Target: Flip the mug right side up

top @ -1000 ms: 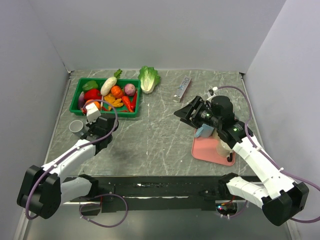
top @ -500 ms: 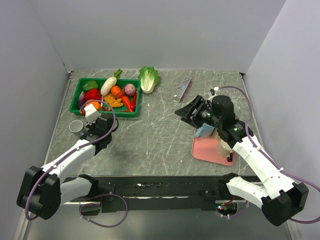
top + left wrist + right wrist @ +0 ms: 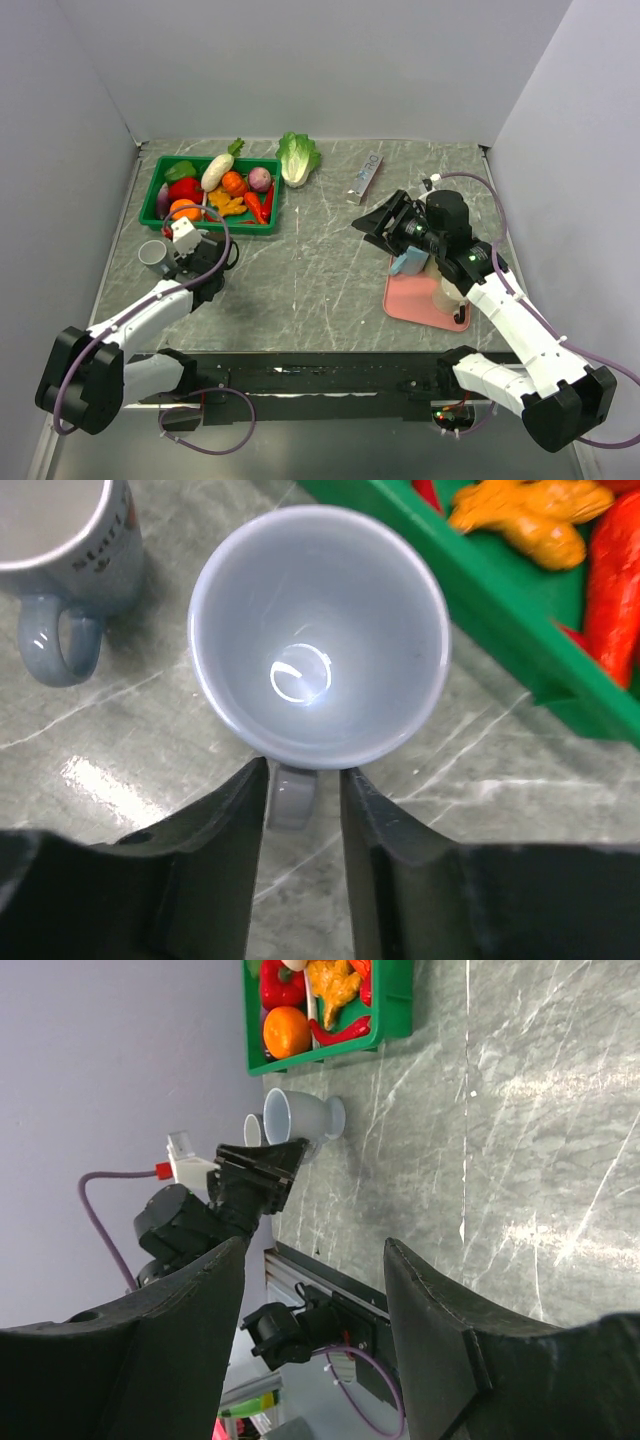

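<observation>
The left gripper (image 3: 300, 775) is straddling the handle of the upright grey mug (image 3: 318, 630), its grip impossible to tell, while the right gripper (image 3: 315, 1245) is hovering part open.

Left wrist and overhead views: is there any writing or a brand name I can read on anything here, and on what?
"PRO": dark letters on the silver box, overhead view; small, so this is only a likely reading.
Dark print on the lettered mug, left wrist view: cut off at the picture's edge and curved, so not readable.
Plain grey mug: no text shows.
</observation>
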Controlling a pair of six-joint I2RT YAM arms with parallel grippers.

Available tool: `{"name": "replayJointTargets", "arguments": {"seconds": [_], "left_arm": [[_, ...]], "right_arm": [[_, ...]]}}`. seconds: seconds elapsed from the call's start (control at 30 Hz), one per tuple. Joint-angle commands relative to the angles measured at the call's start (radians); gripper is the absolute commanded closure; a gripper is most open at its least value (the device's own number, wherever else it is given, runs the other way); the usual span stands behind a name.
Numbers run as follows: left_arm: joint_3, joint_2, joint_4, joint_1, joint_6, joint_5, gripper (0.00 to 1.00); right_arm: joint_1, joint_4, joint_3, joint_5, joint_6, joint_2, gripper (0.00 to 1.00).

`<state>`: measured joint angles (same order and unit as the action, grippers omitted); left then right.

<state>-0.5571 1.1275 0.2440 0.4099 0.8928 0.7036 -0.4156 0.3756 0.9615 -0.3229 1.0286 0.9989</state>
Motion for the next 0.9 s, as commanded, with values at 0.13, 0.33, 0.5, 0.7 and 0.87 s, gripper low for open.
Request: {"name": "replayJointTargets", "arguments": {"seconds": [0.13,0.33,0.5,0.7,0.87], "left_arm": [[-0.013,0.000,0.009,0.000,0.024,-0.018,0.43],[-0.043,-0.049,0.066,0.001,0.028,-0.024,0.21],[-0.087,-0.133,0.173,0.006,-0.006,-0.056,0.04],[-0.153,-0.248,0.279,0.007,-0.015,-0.098,0.04],[-0.159,-0.336,0.261,0.007,-0.098,-0.089,0.04]], "right_arm": [[0.012,-0.009,0.011,-0.001,0.007,-0.016,0.35],[0.014,0.005,0.014,0.001,0.008,-0.003,0.33],[0.015,0.145,0.066,0.073,-0.038,0.023,0.05],[0.017,0.316,0.154,0.274,-0.108,0.064,0.00],[0.029,0.471,0.189,0.429,-0.177,0.118,0.01]]}}
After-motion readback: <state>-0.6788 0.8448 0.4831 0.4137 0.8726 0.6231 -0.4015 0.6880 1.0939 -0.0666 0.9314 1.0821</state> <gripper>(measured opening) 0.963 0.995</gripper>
